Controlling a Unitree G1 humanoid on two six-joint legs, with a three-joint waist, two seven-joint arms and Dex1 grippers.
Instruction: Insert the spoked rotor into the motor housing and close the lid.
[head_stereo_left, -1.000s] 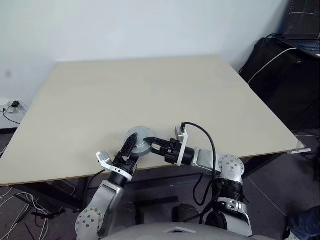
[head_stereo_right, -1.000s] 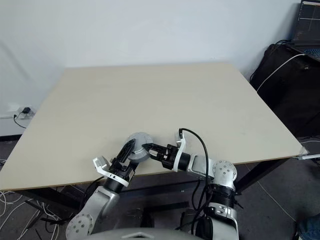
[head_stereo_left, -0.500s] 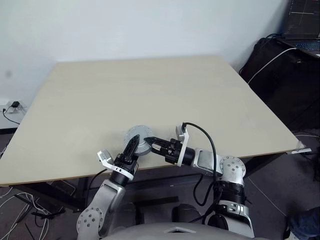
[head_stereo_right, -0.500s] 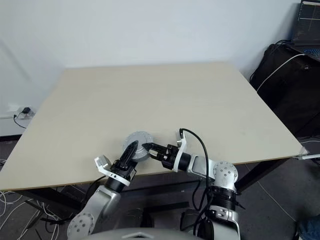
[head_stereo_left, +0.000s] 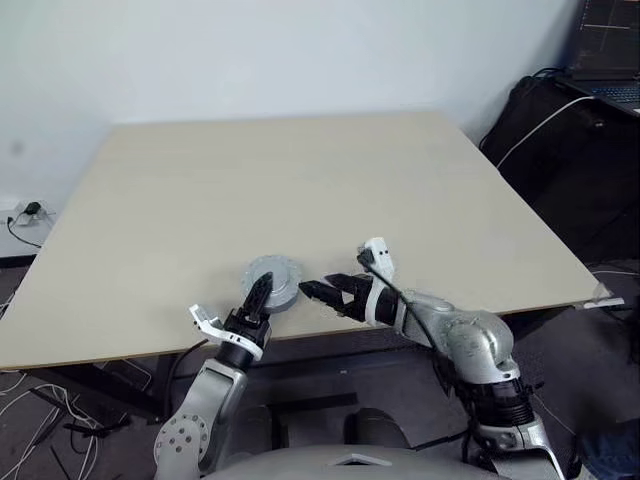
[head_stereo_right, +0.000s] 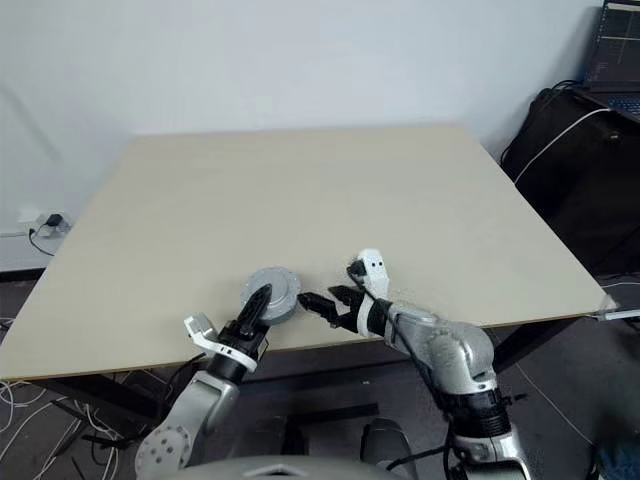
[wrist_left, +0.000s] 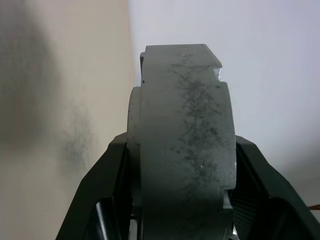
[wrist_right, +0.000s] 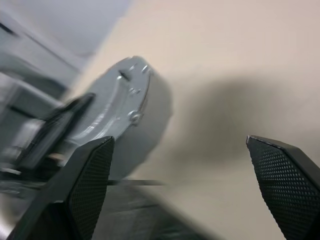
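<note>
the left claw (head_stereo_left: 262, 296) pinches the grey round assembly by its edge at the near edge of the bench (head_stereo_left: 300, 190); its wrist view shows the thick rim clamped between both fingers. what shows on top is the lid (head_stereo_left: 272, 274), apparently seated on the motor housing (wrist_left: 182, 145). just beside it, apart, the right claw (head_stereo_left: 325, 293) hangs with fingers spread, empty. the spoked rotor is presumably inside. closing looks done; next likely calls for a gentle left release.
</note>
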